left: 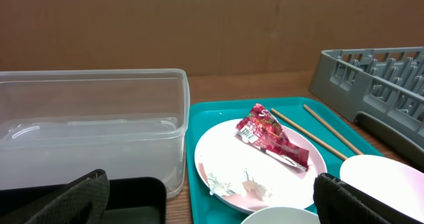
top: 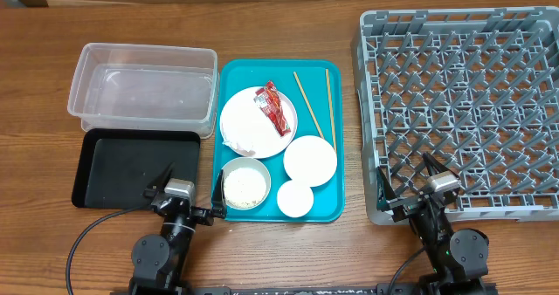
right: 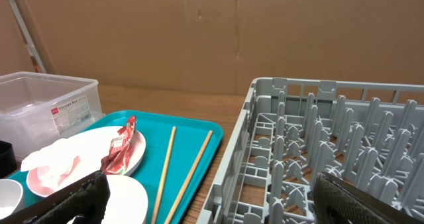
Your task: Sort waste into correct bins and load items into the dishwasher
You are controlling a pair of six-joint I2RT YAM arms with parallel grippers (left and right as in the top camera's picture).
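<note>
Wooden surface [top: 279, 243], overhead view; I log the lot as untouched.

- Bins, left of frame: clear tub [top: 142, 85] above, black tray [top: 131, 168] below. Both hold nothing.
- Grey rack [top: 463, 94], right of frame: no dishes loaded.
- Teal tray [top: 330, 203], centre, carries everything:
  - Large plate [top: 249, 112], with the red wrapper [top: 273, 108] and tissue [left: 218, 181] on it.
  - Bowl [top: 245, 183] of rice.
  - Smaller plate [top: 310, 160] and cup [top: 295, 199].
- Wrapper: long axis runs from upper left to lower right.
- Chopsticks [top: 330, 107]: upper right of the tray, lying top to bottom of frame and converging slightly downward.
- Left end effector [top: 189, 180]: spread wide, holding nothing, at the black tray's lower right corner.
- Right end effector [top: 406, 174]: likewise wide, at the rack's lower left.

My judgement: every step remains.
</note>
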